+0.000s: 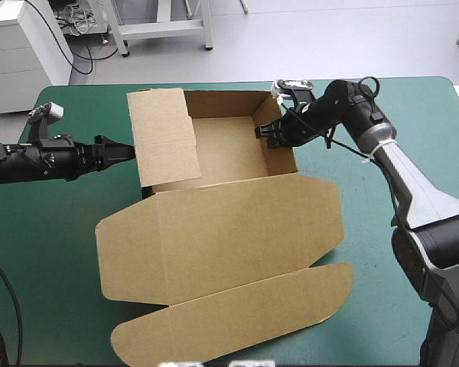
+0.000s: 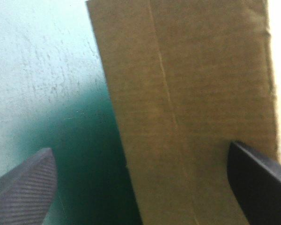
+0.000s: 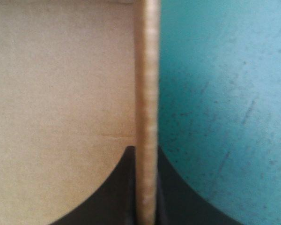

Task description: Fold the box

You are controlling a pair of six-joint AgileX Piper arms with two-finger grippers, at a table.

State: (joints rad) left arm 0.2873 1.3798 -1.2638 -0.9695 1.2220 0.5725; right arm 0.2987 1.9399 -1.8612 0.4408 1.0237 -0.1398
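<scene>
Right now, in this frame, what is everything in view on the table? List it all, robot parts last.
box: one, brown, mid-table; an open tray with raised walls at the far side, lid flat toward the near edge.
table cover: one, teal-green, under the box.
left pincer: one, black, open, at the box's left wall.
right pincer: one, black, shut on the box's right wall.

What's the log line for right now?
box: tray, lid flat | left gripper: open beside left wall | right gripper: shut on right wall
</scene>
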